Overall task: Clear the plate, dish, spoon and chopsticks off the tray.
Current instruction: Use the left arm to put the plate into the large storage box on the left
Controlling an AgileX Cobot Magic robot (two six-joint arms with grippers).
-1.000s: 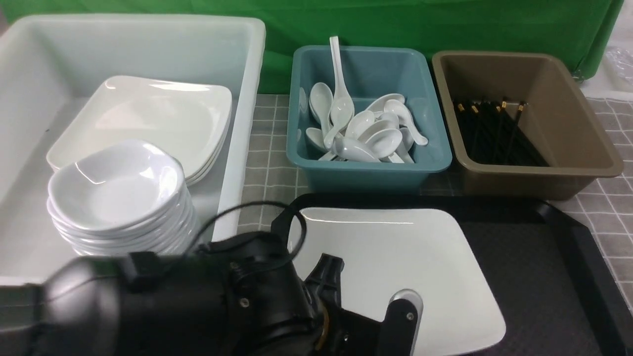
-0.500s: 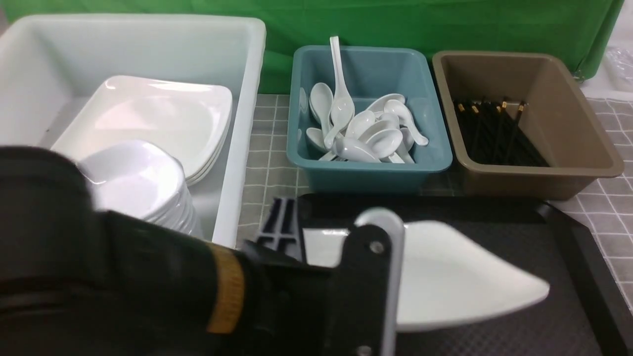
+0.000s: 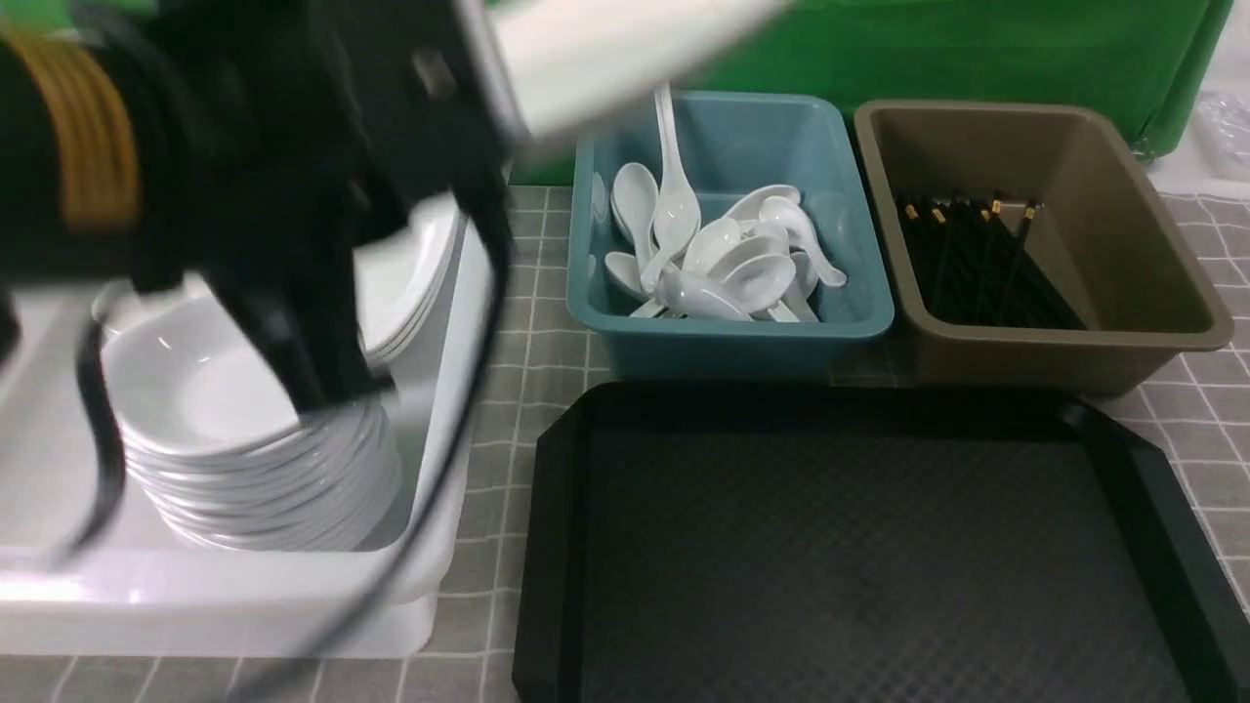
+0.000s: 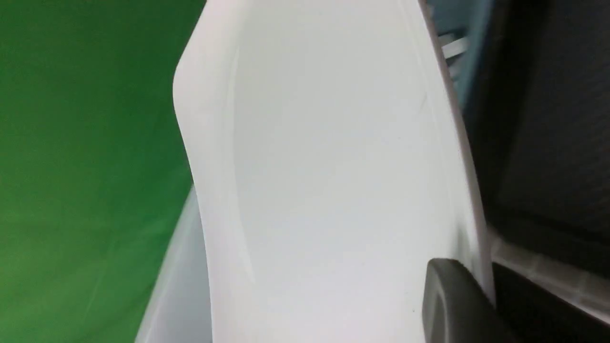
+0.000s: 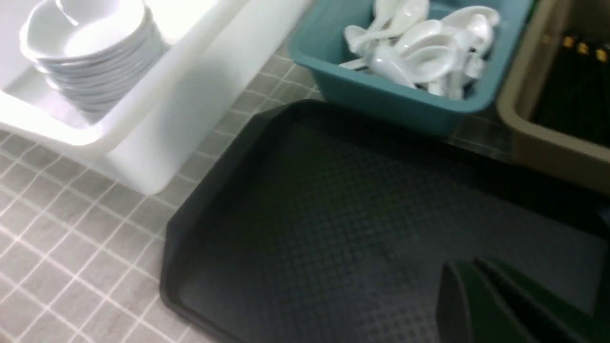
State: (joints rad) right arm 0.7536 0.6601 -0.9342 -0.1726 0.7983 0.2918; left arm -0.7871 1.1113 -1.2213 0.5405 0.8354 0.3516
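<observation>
Slippage worries me: my left jaws clench the edge of the large glossy white square plate (image 3: 625,44), tilted aloft at eleven o'clock from the black diamond-textured tray (image 3: 552,547); right jaws clenched, empty.

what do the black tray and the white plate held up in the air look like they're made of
tray: probably moulded plastic, matte black, going by the diamond-textured floor and raised rim.
plate: smooth white with a soft sheen, ceramic or melamine; the look alone doesn't settle which.
</observation>
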